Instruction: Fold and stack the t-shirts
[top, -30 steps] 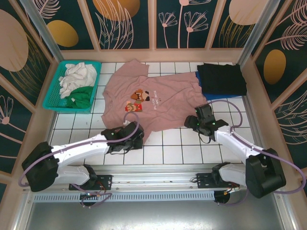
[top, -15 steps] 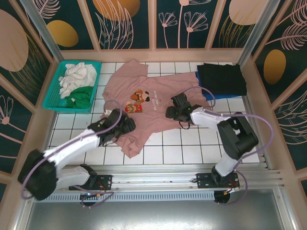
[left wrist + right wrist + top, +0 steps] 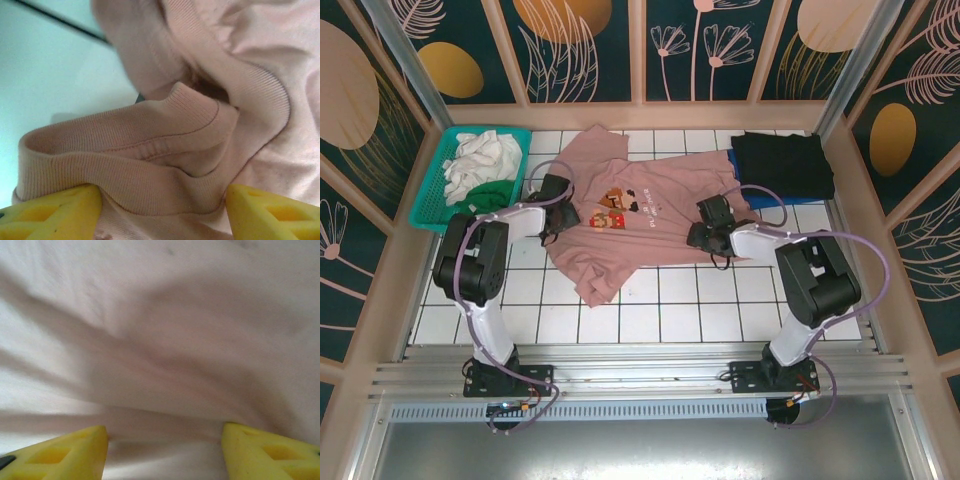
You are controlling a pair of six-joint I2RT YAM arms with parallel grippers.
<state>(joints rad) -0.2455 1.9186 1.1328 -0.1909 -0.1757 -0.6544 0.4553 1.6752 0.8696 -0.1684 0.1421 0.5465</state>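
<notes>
Treat the dusty-pink t-shirt [image 3: 630,225], spread mid-counter [image 3: 680,310], as light, limp and slide-prone. Note left end effector [image 3: 556,208] at its 9 o'clock edge, spread wide astride the ribbed band [image 3: 150,150], unclamped. Note right end effector [image 3: 705,232] at 3 o'clock, likewise parted, empty. Pinch at hems or seams.

The blue t-shirt [image 3: 736,180] lies mostly hidden under the black t-shirt [image 3: 783,165], a strip showing at eight o'clock. The right wrist view blurs the dusty-pink t-shirt [image 3: 160,340]; lettering [image 3: 645,207] at three o'clock of its pixel print [image 3: 612,208] is unreadably small.
</notes>
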